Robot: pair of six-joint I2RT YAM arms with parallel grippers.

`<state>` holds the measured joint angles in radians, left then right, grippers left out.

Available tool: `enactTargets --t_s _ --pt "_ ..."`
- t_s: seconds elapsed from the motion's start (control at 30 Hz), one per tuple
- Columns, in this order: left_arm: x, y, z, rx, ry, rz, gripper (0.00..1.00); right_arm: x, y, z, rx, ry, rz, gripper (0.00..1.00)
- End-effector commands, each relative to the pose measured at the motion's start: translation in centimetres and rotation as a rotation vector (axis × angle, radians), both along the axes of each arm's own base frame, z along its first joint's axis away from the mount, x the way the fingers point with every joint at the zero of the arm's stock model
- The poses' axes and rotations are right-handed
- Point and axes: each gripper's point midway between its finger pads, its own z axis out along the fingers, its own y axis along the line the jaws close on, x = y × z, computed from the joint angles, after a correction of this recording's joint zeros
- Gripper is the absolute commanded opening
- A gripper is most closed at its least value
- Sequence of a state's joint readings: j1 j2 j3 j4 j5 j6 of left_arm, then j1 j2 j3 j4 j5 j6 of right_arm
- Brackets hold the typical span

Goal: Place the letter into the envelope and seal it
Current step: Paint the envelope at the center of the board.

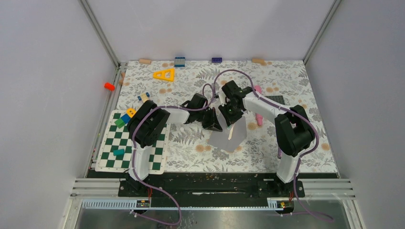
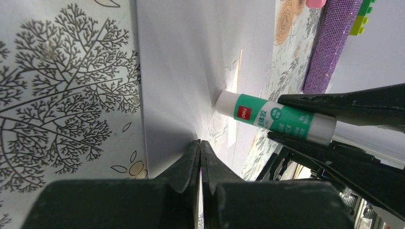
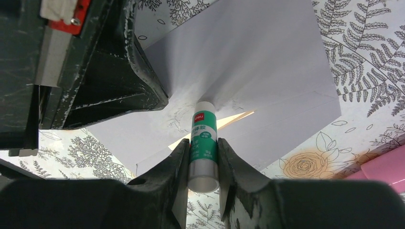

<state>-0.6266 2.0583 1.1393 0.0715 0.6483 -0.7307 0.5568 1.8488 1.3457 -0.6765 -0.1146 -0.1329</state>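
Step in hand, as judged: gluing the flap. Insertion looks done, sealing not yet.

- The right fingers (image 3: 177, 167) are clenched on a green-and-white glue stick (image 3: 204, 143), gripped at mid-body.
- The stick's white tip is pressed onto the grey envelope (image 3: 258, 57), about at the crease where flap meets pocket.
- At 3 o'clock of the tip, a thin tan sliver of the letter (image 3: 237, 117) shows in the mouth. The letter is lodged inside the envelope and is almost wholly hidden.
- At 10 o'clock of the stick, the left fingers (image 2: 188, 164) are shut tight. The envelope's paper appears pressed beneath them and flat on the floral counter (image 3: 367, 43).

To be done well:
- The tip is to be drawn along the flap's inner border under light pressure, so that the thin paper is not dragged or creased.
- Glue is to be kept off the tan sliver and the mouth, or the letter may stick.
- The flap is to be held taut against the stroke.

Whether any glue stands proud of the tube cannot be told.
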Motion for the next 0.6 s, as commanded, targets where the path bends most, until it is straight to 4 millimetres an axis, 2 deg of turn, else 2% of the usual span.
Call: enactTargets --t_s 0.0,0.37,0.57 --pt "0.8 1.1 -3.7 0.133 -0.045 0.039 0.0 -1.7 2.0 0.8 0.049 -0.005 0.091 0.0" --pt "0.7 1.1 -3.9 0.142 -0.041 0.043 0.0 -4.6 3.6 0.7 0.067 0.022 0.179 0.0" --pt "0.8 1.1 -3.8 0.142 -0.047 0.045 0.0 -6.2 3.1 1.0 0.063 0.027 0.214 0.0"
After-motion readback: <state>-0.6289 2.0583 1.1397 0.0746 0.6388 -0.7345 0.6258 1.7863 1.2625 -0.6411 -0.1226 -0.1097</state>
